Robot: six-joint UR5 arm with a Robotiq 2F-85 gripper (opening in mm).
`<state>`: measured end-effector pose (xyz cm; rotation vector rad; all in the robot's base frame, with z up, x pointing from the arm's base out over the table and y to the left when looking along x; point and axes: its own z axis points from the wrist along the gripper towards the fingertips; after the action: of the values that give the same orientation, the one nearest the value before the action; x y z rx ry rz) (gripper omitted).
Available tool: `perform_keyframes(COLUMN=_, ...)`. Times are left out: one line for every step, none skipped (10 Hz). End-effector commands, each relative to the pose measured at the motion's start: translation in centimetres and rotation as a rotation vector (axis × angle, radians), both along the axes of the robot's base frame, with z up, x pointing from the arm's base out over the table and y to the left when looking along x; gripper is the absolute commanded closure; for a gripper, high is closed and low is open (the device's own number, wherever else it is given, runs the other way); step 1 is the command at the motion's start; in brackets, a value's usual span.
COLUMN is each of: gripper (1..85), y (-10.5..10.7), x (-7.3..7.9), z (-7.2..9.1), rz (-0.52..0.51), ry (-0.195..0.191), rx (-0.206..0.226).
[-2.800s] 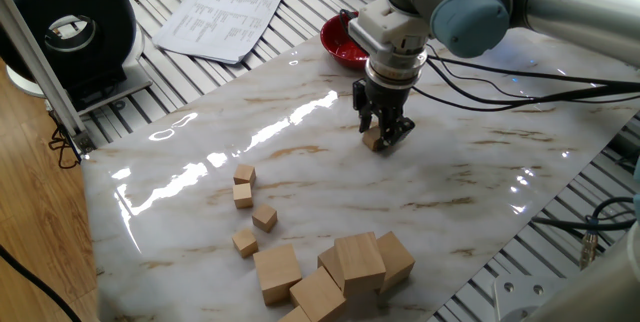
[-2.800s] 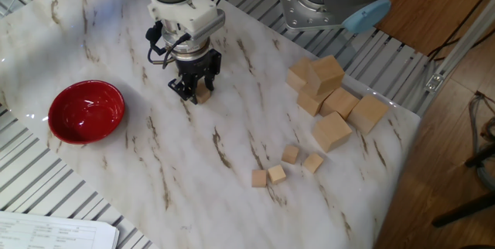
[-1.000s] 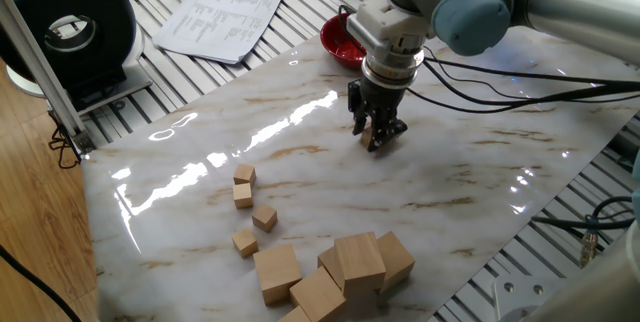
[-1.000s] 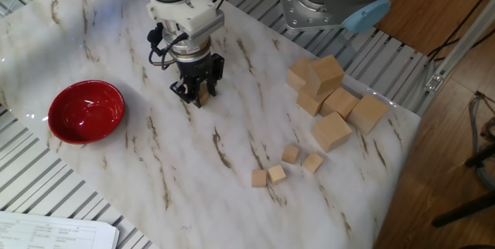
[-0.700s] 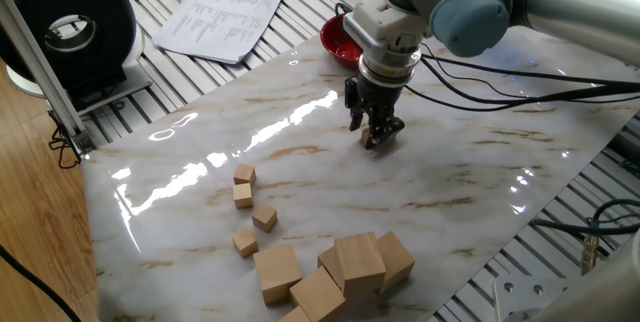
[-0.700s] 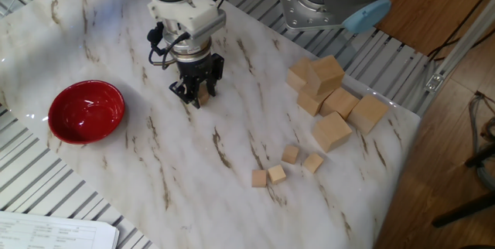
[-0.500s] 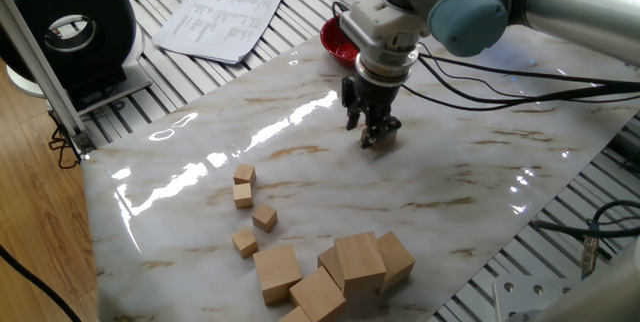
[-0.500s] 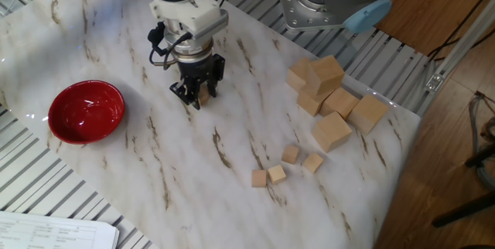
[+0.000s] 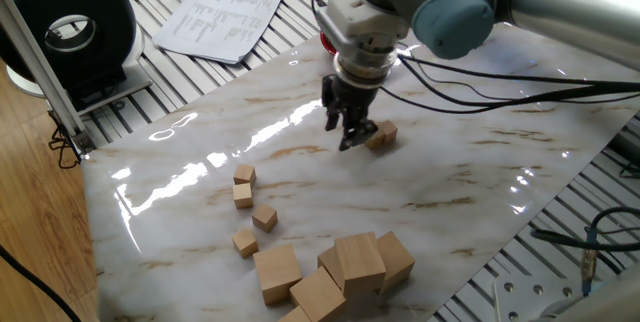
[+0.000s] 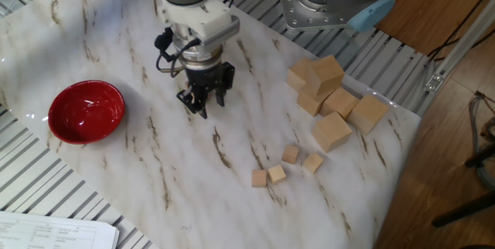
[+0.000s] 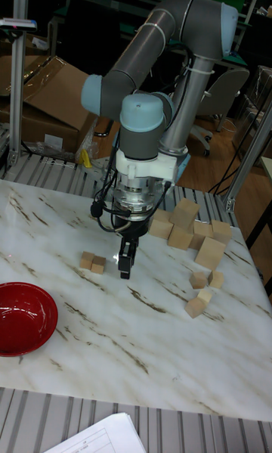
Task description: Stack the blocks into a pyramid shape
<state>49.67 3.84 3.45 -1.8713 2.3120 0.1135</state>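
Since 2.8 s ago the pincer [image 9: 348, 134] has let go of the small block it held and shifted away — it now hangs empty, fingers slightly parted, just above the desk [image 9: 470, 177].

Places below are relative to the red bowl [image 11: 23, 318], tall fixed view, left to right:
- Two placed blocks [image 11: 93, 262] sit side by side, touching, just up and right of the bowl; flat on the marble, nothing stacked on them. In one fixed view the same pair [image 9: 381, 136] lies just beside the pincer tips, apart from them.
- Pincer [image 11: 125, 265] is next, right of that pair.
- Four loose small blocks [image 11: 205, 288] lie well right of the bowl — the cluster [image 10: 284, 165] in the other fixed view.
- Large wood cubes [image 11: 189, 234] are heaped farthest from the bowl, near the desk's far edge.
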Motion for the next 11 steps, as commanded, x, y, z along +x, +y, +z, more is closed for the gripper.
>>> perform_keyframes(gripper=37.7, y=3.1, x=1.2, z=0.2, rz=-0.064, ry=-0.022, rx=0.022)
perform_keyframes(gripper=37.7, y=3.8, x=1.6, z=0.0, rz=-0.079, ry=-0.027, rx=0.021)
perform_keyframes(gripper=37.7, y=4.5, x=2.0, z=-0.4, rz=-0.091, ry=-0.036, rx=0.026)
perform_keyframes(gripper=37.7, y=5.0, x=2.2, z=-0.6, rz=-0.099, ry=-0.039, rx=0.025)
perform_keyframes(gripper=37.7, y=4.9, x=2.3, z=-0.7, rz=-0.113, ry=-0.040, rx=0.007)
perform_keyframes(gripper=37.7, y=4.8, x=2.2, z=-0.8, rz=-0.127, ry=-0.034, rx=-0.009)
perform_keyframes(gripper=37.7, y=5.0, x=2.0, z=-0.9, rz=-0.141, ry=-0.028, rx=-0.016)
perform_keyframes(gripper=37.7, y=5.4, x=1.9, z=-1.1, rz=-0.155, ry=-0.027, rx=-0.013)
perform_keyframes(gripper=37.7, y=6.0, x=1.7, z=-1.2, rz=-0.182, ry=-0.020, rx=-0.007)
perform_keyframes(gripper=37.7, y=6.3, x=1.5, z=-1.4, rz=-0.198, ry=-0.016, rx=-0.011)
perform_keyframes(gripper=37.7, y=6.7, x=1.4, z=-1.8, rz=-0.207, ry=-0.017, rx=-0.015)
